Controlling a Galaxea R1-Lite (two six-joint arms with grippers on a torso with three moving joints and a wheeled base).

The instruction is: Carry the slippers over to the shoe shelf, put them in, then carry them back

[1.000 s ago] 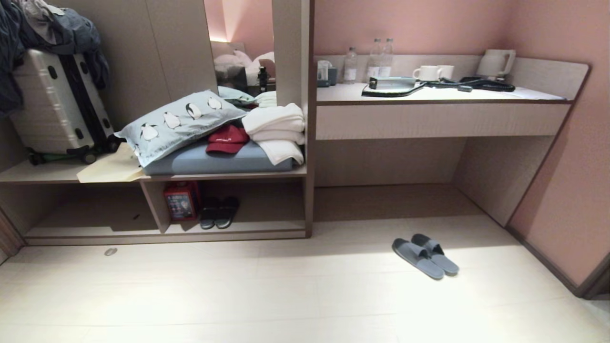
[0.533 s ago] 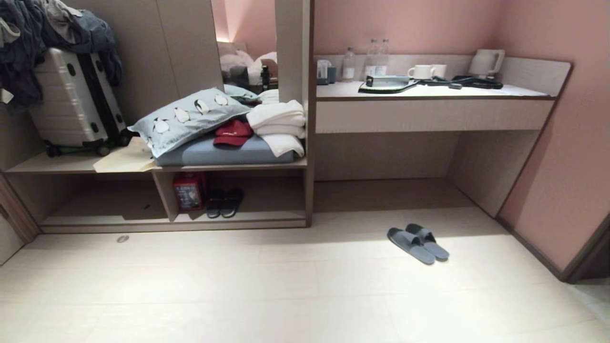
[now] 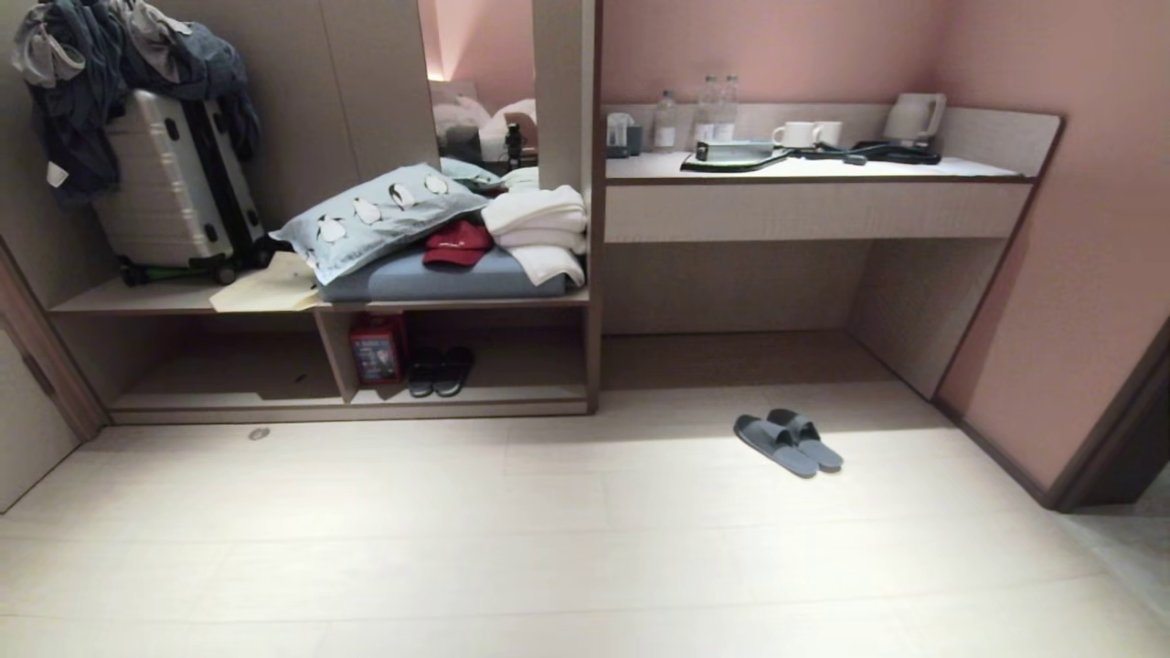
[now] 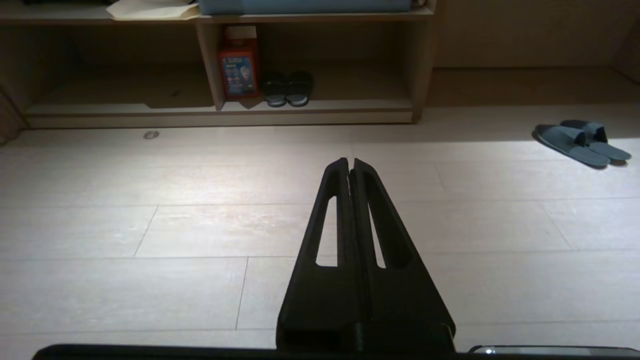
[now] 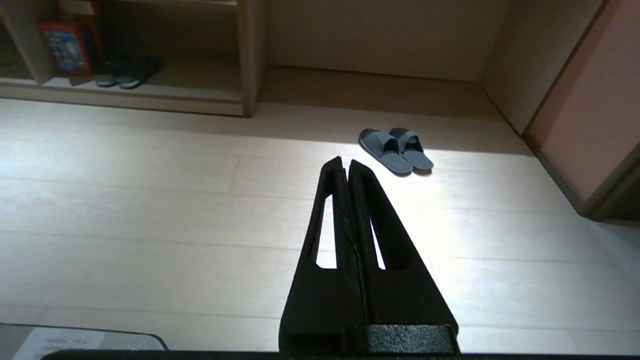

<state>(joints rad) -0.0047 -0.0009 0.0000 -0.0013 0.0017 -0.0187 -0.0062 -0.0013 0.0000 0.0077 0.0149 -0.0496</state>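
Nothing among the objects has shifted since 1 second ago; only the head camera has drawn back, so the whole room sits smaller and higher in view. The slippers (image 3: 788, 441) lie side by side on the floor (image 3: 548, 530) before the desk recess (image 3: 731, 311), well apart from both grippers. The right gripper (image 5: 346, 162) and left gripper (image 4: 349, 161) hang above bare floor, each pressed closed on nothing. The shoe shelf (image 3: 347, 402) holds 1 darker pair (image 3: 441, 370).

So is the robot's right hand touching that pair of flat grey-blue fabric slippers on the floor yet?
Apart. The right wrist view shows the right hand shut, with bare floor between it and the slippers.
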